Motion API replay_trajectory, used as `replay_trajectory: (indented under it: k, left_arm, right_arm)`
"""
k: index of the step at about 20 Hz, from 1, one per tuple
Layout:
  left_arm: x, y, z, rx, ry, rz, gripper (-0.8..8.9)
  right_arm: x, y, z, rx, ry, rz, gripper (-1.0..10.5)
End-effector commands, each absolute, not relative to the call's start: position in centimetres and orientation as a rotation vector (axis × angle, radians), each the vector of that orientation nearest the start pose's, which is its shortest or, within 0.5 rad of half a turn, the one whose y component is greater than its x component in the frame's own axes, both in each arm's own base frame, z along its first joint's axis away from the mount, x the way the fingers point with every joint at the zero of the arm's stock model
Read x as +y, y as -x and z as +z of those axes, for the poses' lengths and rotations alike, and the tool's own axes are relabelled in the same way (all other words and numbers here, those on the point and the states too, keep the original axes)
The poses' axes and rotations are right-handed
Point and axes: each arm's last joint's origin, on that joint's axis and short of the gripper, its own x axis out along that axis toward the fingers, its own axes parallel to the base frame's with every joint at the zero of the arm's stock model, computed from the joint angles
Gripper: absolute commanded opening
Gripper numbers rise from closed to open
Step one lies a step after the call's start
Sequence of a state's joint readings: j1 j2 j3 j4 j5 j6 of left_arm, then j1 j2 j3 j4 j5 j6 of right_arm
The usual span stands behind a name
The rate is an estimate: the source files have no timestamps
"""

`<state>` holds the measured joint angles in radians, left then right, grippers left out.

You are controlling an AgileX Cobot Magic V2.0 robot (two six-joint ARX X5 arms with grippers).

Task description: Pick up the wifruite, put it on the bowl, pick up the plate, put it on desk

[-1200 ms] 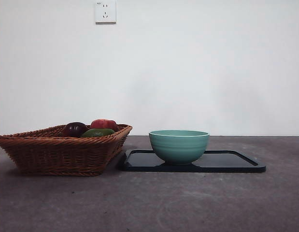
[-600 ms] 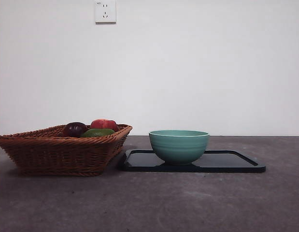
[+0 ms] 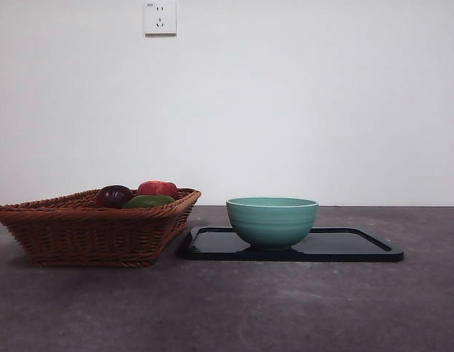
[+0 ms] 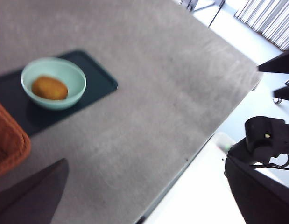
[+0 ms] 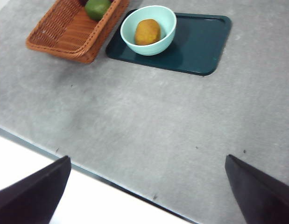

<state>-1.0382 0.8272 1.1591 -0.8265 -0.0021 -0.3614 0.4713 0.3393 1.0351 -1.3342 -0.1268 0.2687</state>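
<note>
The wifruite [image 5: 147,31], a small brownish-orange oval, lies inside the mint-green bowl [image 5: 165,21]. It also shows in the left wrist view [image 4: 50,87], but the bowl [image 3: 272,222] wall hides it in the front view. The bowl [image 4: 76,91] stands on the left part of the plate [image 3: 351,246], a dark flat rectangular tray [image 5: 200,42] on the desk [image 3: 285,308]. My right gripper [image 5: 149,196] is open and empty, high above the desk's near edge. My left gripper [image 4: 144,205] is open and empty, high and off to the side of the desk.
A brown wicker basket [image 3: 87,231] stands left of the plate, almost touching it. It holds a green fruit [image 3: 148,200], a dark purple fruit [image 3: 113,195] and a red fruit [image 3: 158,188]. A wall socket [image 3: 160,17] is on the white wall behind.
</note>
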Motion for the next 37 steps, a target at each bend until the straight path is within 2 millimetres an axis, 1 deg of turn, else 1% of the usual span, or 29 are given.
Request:
replay_trajectory:
  k: [1,3,7,9,11,15,17,21,24,29,30,33,37]
  left_arm:
    - [-13.4,-7.7,38.6,0.705,0.153,-0.872,6.25]
    - [-14.6,-8.5,37.9,0.765,0.173,-0.838,6.25]
    - [-16.9,-9.8,36.9,0.825,0.203,-0.797,6.25]
    - [-17.9,-10.8,36.7,0.860,0.215,-0.761,6.24]
    - [-19.0,-11.9,36.9,0.875,0.214,-0.733,6.24]
    - [-21.3,-14.8,37.6,0.926,0.194,-0.658,6.23]
    - [-22.5,-16.5,37.8,0.964,0.153,-0.621,6.23]
    - [-25.3,-19.8,37.3,1.057,0.026,-0.571,6.23]
    - [-27.2,-22.4,36.4,1.109,-0.050,-0.547,6.23]
    - [-30.3,-27.4,34.3,1.186,-0.133,-0.503,6.24]
    - [-30.8,-28.2,33.8,1.196,-0.138,-0.494,6.24]
    - [-31.8,-30.9,31.6,1.226,-0.136,-0.457,6.24]
    - [-32.2,-33.6,28.8,1.234,-0.118,-0.422,6.24]
  right_arm:
    - [0.2,0.4,34.1,0.674,-0.135,0.520,5.6]
    - [0.2,0.4,34.1,0.671,-0.128,0.523,5.6]
    - [0.2,0.4,34.1,0.664,-0.107,0.530,5.6]
    - [0.2,0.4,34.1,0.664,-0.107,0.530,5.6]
    - [0.2,0.4,34.1,0.665,-0.107,0.530,5.6]
    - [0.2,0.4,34.1,0.665,-0.108,0.530,5.6]
    - [0.2,0.4,34.1,0.665,-0.108,0.530,5.6]
    - [0.2,0.4,34.1,0.665,-0.108,0.530,5.6]
    - [0.2,0.4,34.1,0.665,-0.108,0.530,5.6]
    - [0.2,0.4,34.1,0.666,-0.108,0.530,5.6]
    - [0.2,0.4,34.1,0.666,-0.108,0.530,5.6]
    - [0.2,0.4,34.1,0.666,-0.108,0.530,5.6]
    - [0.2,0.4,34.1,0.666,-0.108,0.529,5.6]
